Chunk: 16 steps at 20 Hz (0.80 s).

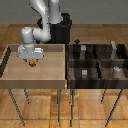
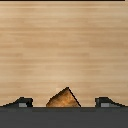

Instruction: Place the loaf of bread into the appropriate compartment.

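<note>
Loaf of bread (image 2: 64, 98) btw fingertips (image 2: 21, 103)

Tan tray (image 1: 10, 75) floor open around tool (image 1: 32, 62); tall grey blocks (image 1: 114, 47) crowd divided bin (image 1: 97, 82).

Light tan tray (image 1: 10, 75) (undivided) beside tall grey blocks (image 1: 114, 48).

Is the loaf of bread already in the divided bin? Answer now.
No: the loaf of bread lies under the end effector on the light tan tray.
</note>
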Available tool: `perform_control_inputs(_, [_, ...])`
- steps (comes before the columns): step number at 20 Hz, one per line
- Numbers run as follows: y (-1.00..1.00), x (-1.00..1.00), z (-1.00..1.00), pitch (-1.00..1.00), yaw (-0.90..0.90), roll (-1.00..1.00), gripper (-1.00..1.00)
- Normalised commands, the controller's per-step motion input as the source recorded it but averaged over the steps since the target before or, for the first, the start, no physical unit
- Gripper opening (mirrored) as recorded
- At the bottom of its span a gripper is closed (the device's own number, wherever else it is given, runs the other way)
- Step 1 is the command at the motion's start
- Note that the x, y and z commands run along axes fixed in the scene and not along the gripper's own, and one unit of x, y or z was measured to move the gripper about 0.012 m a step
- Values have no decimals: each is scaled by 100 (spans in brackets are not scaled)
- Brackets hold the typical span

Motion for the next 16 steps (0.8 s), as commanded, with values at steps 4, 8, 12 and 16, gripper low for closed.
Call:
perform_control_inputs(4, [0,-30,-25,0,0,0,100])
perform_control_inputs(8, [-25,-25,0,0,0,0,100])
perform_control_inputs(12, [0,0,-75,0,0,0,100])
perform_control_inputs(16, [0,25,-25,0,0,0,100])
